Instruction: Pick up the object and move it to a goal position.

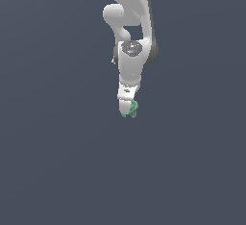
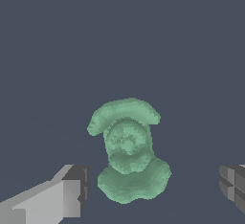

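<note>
The object is a small, lumpy, matte green thing lying on the dark grey floor. In the wrist view it sits between my two fingers, with a clear gap on each side; one finger is nearer to it than the other. In the exterior view the object peeks out green beside the tip of my white gripper, which points straight down over it. The gripper is open and touches nothing.
The white arm comes down from the top of the exterior view. Plain dark grey floor lies all around, with no other object or edge in sight.
</note>
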Controlling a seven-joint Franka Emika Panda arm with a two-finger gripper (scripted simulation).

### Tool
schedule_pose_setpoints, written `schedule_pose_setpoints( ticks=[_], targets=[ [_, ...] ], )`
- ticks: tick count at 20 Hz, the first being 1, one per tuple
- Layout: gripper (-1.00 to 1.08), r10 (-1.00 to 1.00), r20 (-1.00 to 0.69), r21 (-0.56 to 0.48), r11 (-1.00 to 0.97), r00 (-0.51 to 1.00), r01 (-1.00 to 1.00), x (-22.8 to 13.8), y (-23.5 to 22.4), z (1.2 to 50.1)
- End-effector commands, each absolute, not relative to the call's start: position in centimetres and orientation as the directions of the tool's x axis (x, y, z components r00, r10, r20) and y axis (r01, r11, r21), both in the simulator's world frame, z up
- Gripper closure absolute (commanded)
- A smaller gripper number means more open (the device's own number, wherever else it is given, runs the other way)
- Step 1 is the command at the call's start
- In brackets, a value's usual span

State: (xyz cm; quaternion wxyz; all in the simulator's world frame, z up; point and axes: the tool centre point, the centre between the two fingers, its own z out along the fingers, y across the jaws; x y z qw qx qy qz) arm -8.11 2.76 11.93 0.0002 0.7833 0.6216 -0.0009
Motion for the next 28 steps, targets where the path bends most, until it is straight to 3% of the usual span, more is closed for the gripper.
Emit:
schedule_pose_setpoints(
  ticks=[1, 11, 19, 28],
  targets=[
    [-0.92, 0.985, -0.001, 0.000, -0.170, 0.170, 0.985, -8.5, 3.0, 11.8],
    [-0.92, 0.999, 0.000, 0.000, -0.050, 0.050, 0.999, -9.3, 3.5, 11.4],
    [-0.92, 0.999, 0.000, 0.000, -0.047, 0.047, 0.999, -9.3, 3.5, 10.9],
    [-0.92, 0.999, 0.000, 0.000, -0.043, 0.043, 0.999, -9.4, 3.6, 7.1]
  ],
)
